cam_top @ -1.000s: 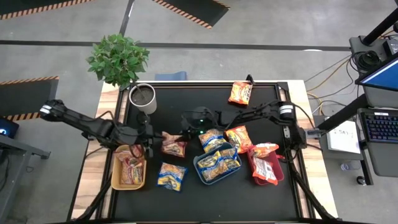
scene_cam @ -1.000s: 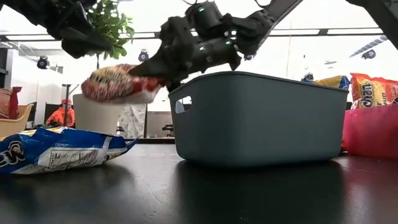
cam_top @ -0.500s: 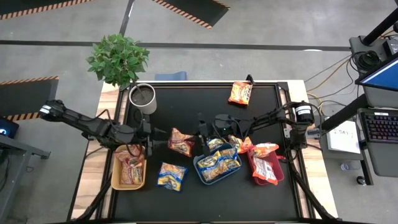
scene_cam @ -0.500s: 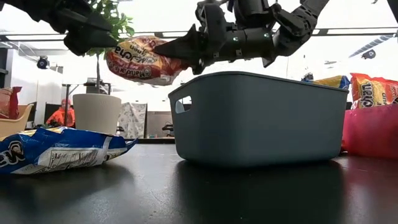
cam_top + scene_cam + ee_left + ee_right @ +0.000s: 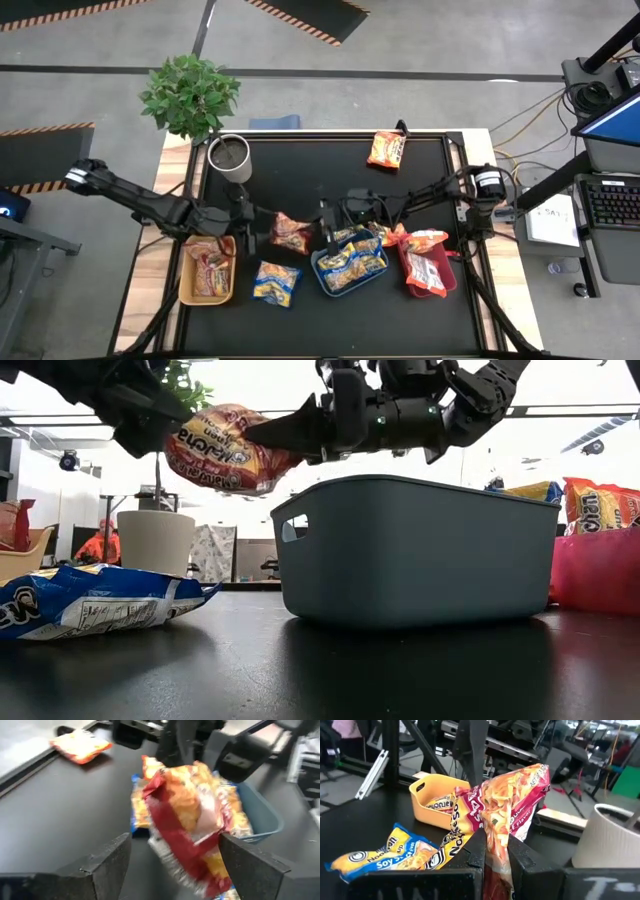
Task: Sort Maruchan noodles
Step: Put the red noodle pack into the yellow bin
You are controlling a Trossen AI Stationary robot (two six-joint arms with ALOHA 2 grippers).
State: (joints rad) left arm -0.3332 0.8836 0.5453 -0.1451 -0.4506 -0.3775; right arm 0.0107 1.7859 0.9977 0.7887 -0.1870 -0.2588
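High view: the red-and-orange packet [image 5: 291,232] hung in the air over the black mat, between the yellow tray [image 5: 188,282] and the blue tray [image 5: 320,270]. The right gripper [image 5: 314,233] had one edge of it pinched tight. The left gripper [image 5: 252,235] sat just beside the other edge, fingers spread wide and holding nothing.

It looked like a hand-off, with the packet now the left arm's to take. The next move called for the left gripper to close on it and the right to let go. I couldn't tell which tray matched its flavour.

The count: three trays, yellow, blue and red [image 5: 407,278], each holding packets too overlapped to number. Two blue-and-yellow packets [image 5: 275,282] lay loose. Two orange ones lay loose too, one at the far edge [image 5: 386,149] and one under the right arm [image 5: 390,235].
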